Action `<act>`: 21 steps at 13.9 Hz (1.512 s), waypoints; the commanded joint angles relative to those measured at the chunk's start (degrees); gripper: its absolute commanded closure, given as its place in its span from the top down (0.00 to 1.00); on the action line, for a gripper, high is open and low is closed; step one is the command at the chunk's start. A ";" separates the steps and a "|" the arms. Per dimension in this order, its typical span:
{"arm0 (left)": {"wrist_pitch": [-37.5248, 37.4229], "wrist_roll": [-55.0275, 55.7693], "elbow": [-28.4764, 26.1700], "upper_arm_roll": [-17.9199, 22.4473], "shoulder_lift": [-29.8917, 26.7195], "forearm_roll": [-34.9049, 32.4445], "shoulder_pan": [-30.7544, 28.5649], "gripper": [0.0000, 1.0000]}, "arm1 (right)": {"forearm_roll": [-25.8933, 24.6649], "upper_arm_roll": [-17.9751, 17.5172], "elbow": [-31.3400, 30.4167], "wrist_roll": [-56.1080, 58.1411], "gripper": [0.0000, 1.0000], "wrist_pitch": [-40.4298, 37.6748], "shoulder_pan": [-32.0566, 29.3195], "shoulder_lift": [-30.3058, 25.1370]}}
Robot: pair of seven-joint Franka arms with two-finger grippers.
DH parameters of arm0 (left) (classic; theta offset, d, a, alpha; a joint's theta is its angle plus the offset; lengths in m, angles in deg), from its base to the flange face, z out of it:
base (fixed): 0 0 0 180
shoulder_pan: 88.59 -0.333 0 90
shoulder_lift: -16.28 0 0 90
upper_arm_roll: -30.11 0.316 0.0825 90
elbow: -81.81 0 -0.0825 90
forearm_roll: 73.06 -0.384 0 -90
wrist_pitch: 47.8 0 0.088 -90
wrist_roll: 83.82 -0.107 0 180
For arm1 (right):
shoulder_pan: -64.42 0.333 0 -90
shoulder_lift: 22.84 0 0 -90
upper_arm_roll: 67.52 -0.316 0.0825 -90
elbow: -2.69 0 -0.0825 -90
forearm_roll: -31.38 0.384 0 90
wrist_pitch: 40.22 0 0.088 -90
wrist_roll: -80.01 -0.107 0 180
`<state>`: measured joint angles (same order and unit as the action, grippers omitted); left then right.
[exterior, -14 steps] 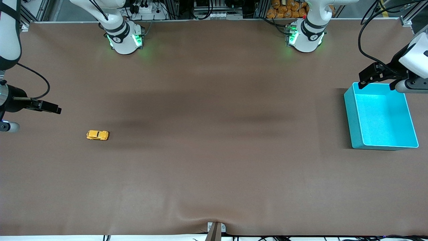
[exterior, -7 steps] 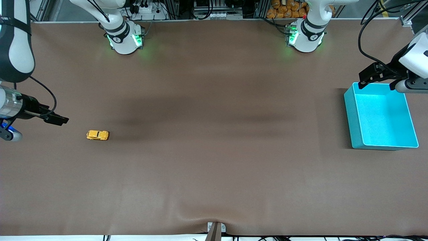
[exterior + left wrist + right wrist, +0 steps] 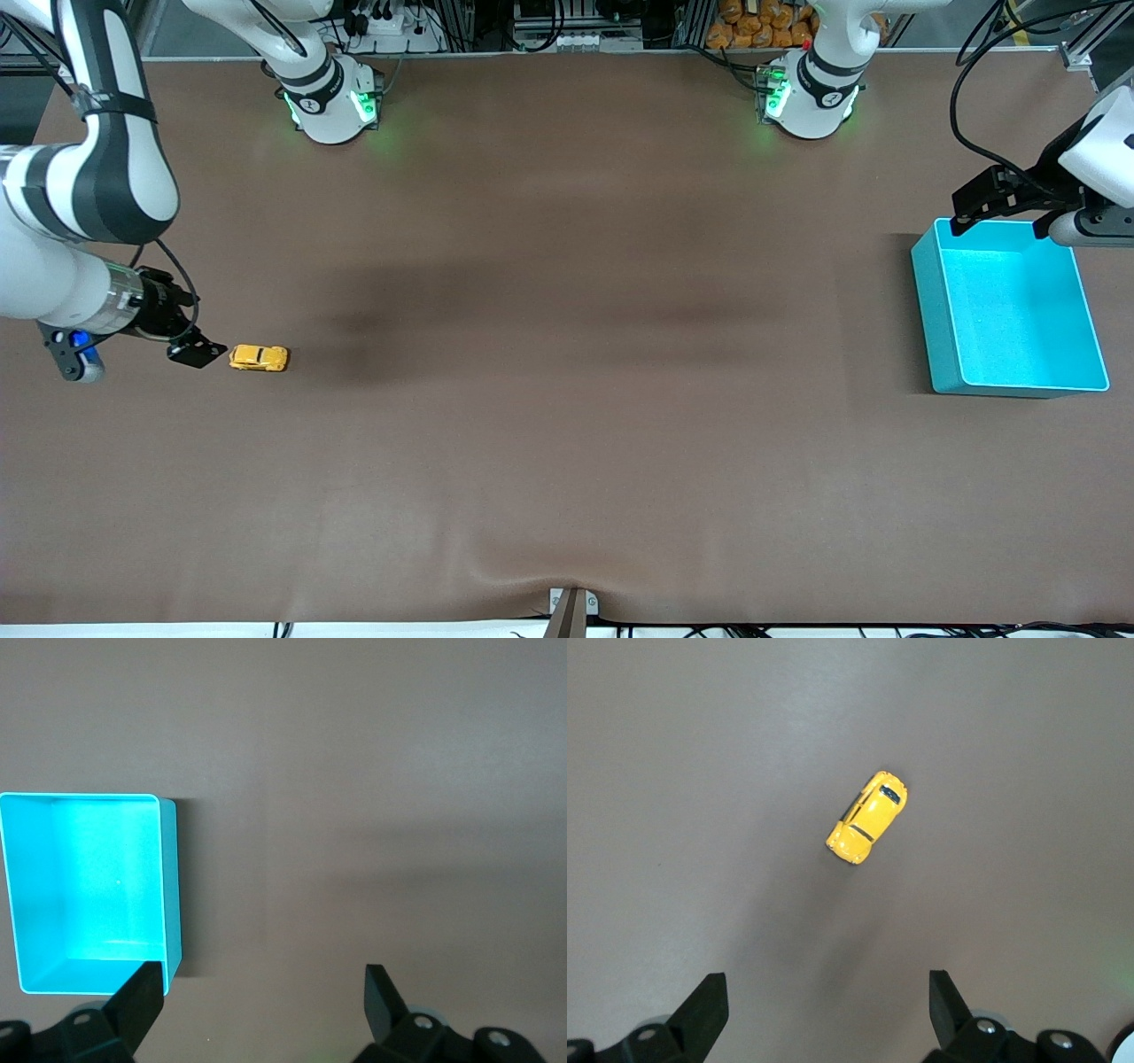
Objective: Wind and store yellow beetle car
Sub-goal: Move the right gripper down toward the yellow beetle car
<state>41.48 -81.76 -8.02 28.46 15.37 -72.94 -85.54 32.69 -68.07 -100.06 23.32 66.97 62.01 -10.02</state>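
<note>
**Right gripper over the surface beside the car, left gripper by the bin**

Right gripper [image 3: 197,353]: fingers [image 3: 702,1014] apart, nothing between them. It is up in the air over bare brown surface [image 3: 567,443] at the right arm's end. The yellow beetle car [image 3: 259,357] sits just beside the fingertips, not touching, toward the middle of the surface from them. In the right wrist view the car [image 3: 867,817] lies ahead of the open fingers, roughly centred between them, tilted at an angle to them, wheels down.

Left gripper [image 3: 974,206]: fingers [image 3: 142,999] apart, empty. It hangs over the edge of the teal bin [image 3: 930,301] at the left arm's end, at the bin's corner nearest the bases. Left wrist view shows the bin [image 3: 173,895] under one finger, with bare surface under the other. The bin holds nothing. Left arm waits.

Car and bin are well apart, at the two ends of the surface.
</note>
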 commanded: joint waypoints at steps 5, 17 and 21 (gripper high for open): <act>-0.06 0.49 0.44 0.07 -0.15 -1.08 0.20 1.00 | 2.38 -0.06 -4.20 -18.88 1.00 7.30 -2.42 3.26; -0.06 0.22 0.35 0.33 -0.06 -1.08 0.11 1.00 | -0.07 0.20 -11.33 -29.27 1.00 23.67 -4.62 9.85; -0.06 -0.04 0.44 0.24 -0.15 -1.08 0.20 1.00 | -0.34 0.20 -13.97 -29.36 0.94 26.75 -5.06 9.85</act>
<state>41.48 -81.76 -8.04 28.69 15.37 -72.94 -85.59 33.40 -67.20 -112.30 -4.89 91.91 57.60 0.38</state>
